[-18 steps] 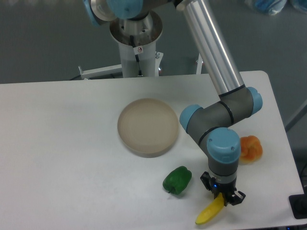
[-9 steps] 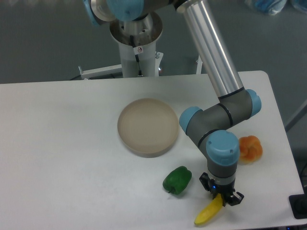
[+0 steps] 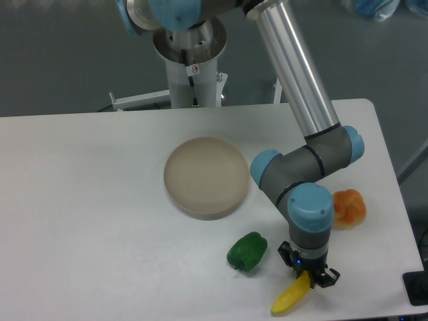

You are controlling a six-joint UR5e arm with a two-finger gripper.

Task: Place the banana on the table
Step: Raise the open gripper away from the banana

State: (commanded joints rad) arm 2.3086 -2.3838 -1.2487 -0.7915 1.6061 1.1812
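Observation:
The yellow banana [image 3: 290,299] lies slanted near the front edge of the white table [image 3: 87,221], its lower tip pointing front-left. My gripper [image 3: 308,277] stands over its upper right end, fingers shut on that end. The wrist above hides the fingers' upper parts. I cannot tell whether the banana's lower end touches the tabletop or hangs just above it.
A green pepper [image 3: 247,251] sits just left of the gripper. An orange-brown bread roll lies to the right behind the wrist. A round beige plate [image 3: 206,176] stands mid-table. The table's front edge runs close below the banana.
The gripper and banana have shifted very slightly left and down over the last second; the grip is unchanged.

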